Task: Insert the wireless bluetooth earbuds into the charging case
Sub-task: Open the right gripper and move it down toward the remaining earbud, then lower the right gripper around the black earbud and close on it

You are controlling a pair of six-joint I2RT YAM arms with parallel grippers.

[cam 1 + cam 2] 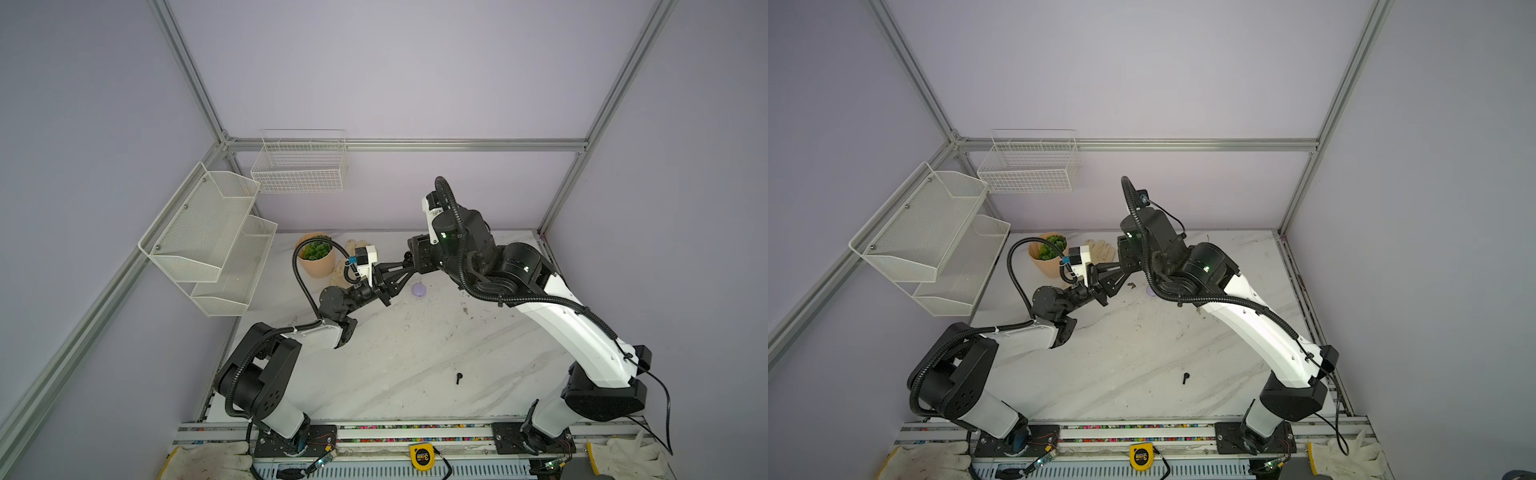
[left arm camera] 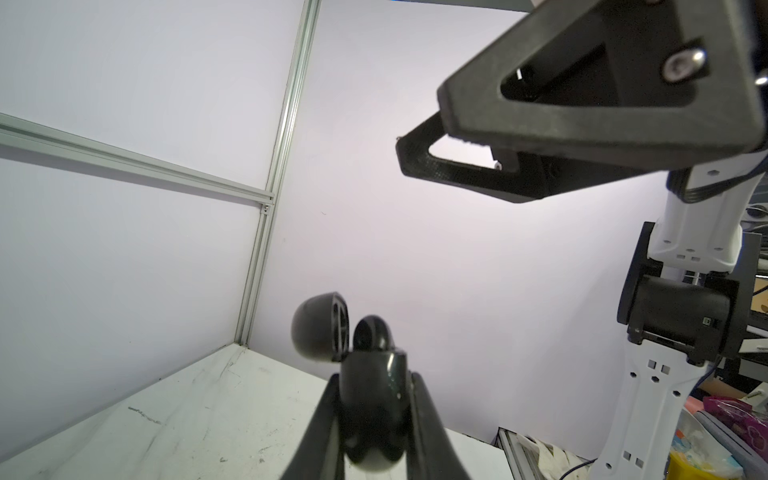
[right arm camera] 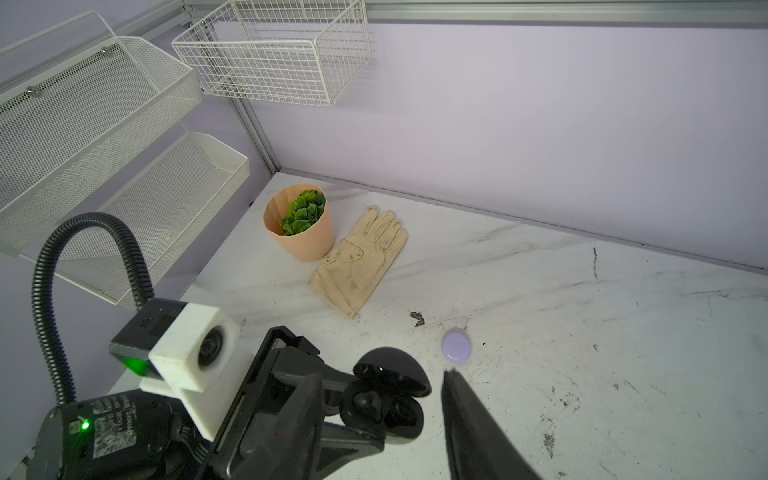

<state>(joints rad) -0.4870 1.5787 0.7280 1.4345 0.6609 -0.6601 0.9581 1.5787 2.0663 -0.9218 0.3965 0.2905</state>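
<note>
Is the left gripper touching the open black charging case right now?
Touching. The left wrist view shows the left gripper clamped on the black charging case, both fingers pressed flat against its sides with no gap.

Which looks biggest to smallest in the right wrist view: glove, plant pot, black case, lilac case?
1. glove
2. plant pot
3. lilac case
The black case, lid open, sits much closer to the camera; it looks roughly glove-sized, so I have not ranked it.

Glove just right of pot at table back, closed case further right, earbud alone toward front.
</note>
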